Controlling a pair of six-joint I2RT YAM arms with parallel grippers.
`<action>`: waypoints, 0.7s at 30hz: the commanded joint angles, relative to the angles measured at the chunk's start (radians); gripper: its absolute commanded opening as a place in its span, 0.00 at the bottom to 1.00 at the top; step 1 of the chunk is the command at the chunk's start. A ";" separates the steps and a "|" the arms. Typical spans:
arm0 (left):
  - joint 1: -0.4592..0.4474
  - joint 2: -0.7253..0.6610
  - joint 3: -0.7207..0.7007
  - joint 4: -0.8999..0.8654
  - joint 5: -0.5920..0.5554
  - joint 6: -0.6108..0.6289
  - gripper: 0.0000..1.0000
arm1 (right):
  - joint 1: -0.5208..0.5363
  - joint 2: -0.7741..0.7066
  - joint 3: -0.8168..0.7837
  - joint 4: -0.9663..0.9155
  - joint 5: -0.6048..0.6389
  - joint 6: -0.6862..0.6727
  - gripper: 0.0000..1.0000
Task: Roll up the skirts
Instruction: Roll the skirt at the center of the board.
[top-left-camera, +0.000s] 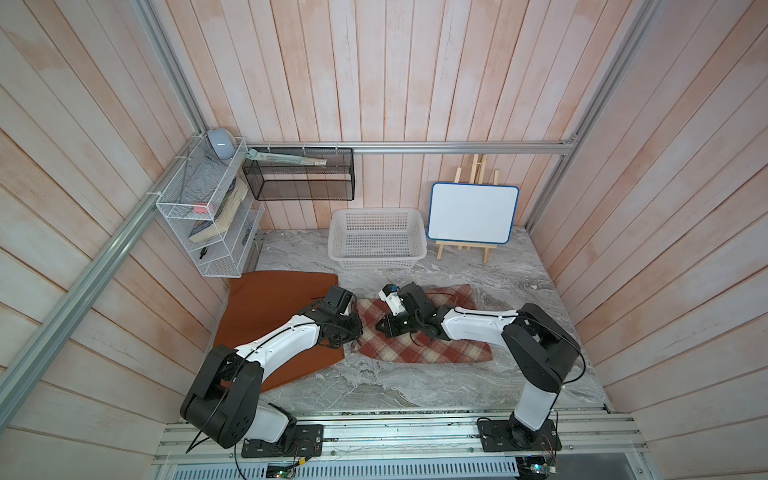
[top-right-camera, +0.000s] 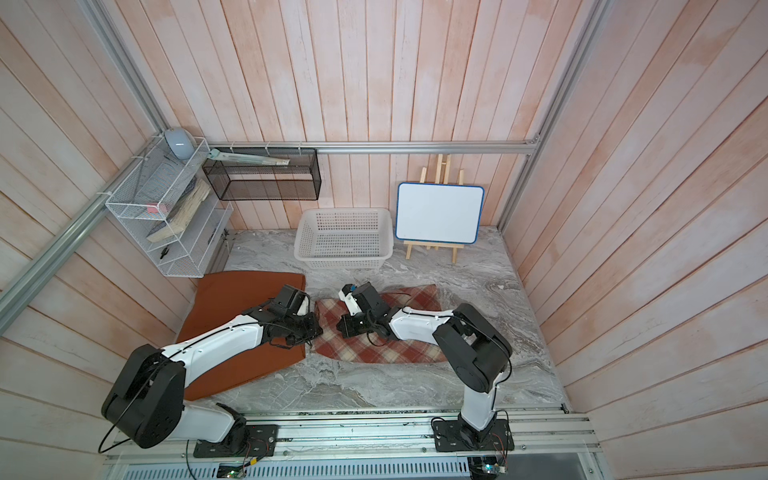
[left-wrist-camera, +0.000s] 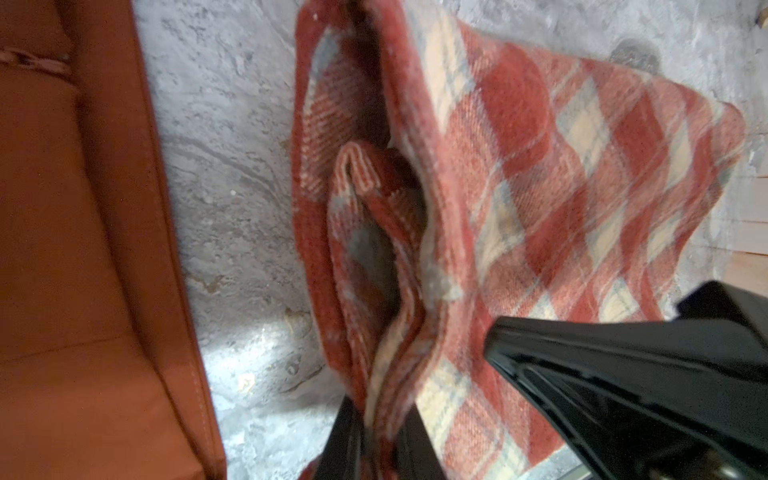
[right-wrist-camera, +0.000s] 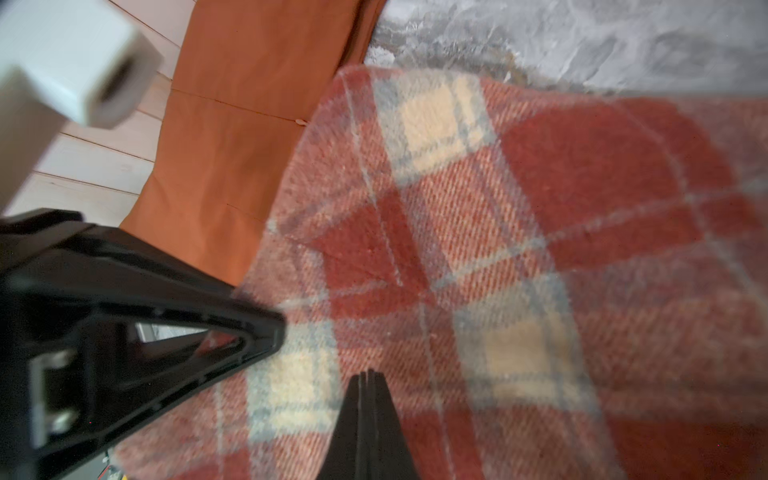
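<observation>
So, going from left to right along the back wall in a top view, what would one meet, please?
White wire rack → black mesh basket → white plastic basket → whiteboard on its easel.

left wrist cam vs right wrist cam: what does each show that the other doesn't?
Left wrist only: the plaid skirt's doubled-over, layered edge, clamped in the left gripper.
Right wrist only: the right gripper, fingertips shut together over flat plaid, and the wall planks.
Both: plaid cloth, the orange skirt beside it, the marble table, and a black finger of the opposite gripper.
</observation>
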 joint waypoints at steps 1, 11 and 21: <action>-0.027 -0.005 0.048 -0.041 -0.052 0.008 0.00 | -0.003 0.072 -0.011 0.062 -0.033 0.035 0.00; -0.128 0.077 0.143 -0.040 -0.072 -0.032 0.00 | -0.011 0.134 -0.057 0.142 -0.047 0.091 0.00; -0.195 0.172 0.200 -0.051 -0.133 -0.032 0.00 | -0.068 0.027 -0.169 0.292 -0.108 0.234 0.00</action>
